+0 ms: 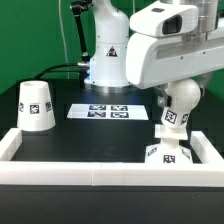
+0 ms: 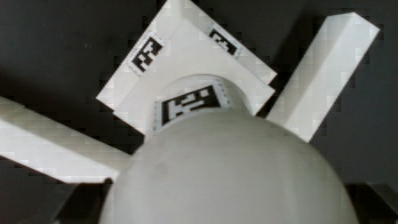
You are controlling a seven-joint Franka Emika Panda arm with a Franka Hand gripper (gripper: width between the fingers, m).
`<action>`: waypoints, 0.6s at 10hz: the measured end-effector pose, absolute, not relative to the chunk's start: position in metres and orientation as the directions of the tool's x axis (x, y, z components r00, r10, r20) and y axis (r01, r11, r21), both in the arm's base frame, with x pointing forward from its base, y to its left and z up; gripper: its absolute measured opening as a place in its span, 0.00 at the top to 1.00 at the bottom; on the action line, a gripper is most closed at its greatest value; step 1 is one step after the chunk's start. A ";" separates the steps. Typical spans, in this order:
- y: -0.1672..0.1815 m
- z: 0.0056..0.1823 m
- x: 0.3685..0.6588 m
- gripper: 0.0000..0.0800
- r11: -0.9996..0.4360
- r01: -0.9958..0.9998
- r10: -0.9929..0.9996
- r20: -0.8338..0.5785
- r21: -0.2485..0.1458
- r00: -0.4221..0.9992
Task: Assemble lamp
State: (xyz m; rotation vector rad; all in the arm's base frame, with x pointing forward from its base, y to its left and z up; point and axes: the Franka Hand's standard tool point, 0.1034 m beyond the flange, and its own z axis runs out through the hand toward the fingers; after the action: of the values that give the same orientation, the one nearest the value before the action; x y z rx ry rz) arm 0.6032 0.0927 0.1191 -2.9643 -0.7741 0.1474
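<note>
The white round bulb [image 1: 176,112] stands upright with its neck down on the small square base [image 1: 166,153], near the front corner on the exterior view's right. My gripper [image 1: 181,97] is shut on the bulb's round top from above. In the wrist view the bulb [image 2: 222,165] fills the lower middle between the jaws of my gripper [image 2: 217,214]. Its tagged neck [image 2: 192,103] points at the tagged base [image 2: 178,50]. I cannot tell whether the neck is seated in the base. The tapered shade [image 1: 36,105] stands apart on the exterior view's left.
A low white wall [image 1: 100,172] runs along the front and both sides of the black table; two of its bars [image 2: 329,80] meet close beside the base. The marker board [image 1: 110,111] lies mid-table in front of the arm's pedestal [image 1: 105,60].
</note>
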 end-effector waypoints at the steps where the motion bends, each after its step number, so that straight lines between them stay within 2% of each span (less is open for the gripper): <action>1: 0.093 0.119 0.603 0.28 -0.891 0.444 0.451 -0.078 -0.093 0.889; 4: 0.097 0.119 0.601 0.28 -0.974 0.218 0.221 -0.038 -0.068 0.975; 6: 0.097 0.119 0.603 0.28 -0.994 0.083 0.082 0.014 -0.070 0.997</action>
State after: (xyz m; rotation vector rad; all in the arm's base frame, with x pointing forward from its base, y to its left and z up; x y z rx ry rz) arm 0.6025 0.0975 0.1187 -3.0688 -0.1269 -0.0170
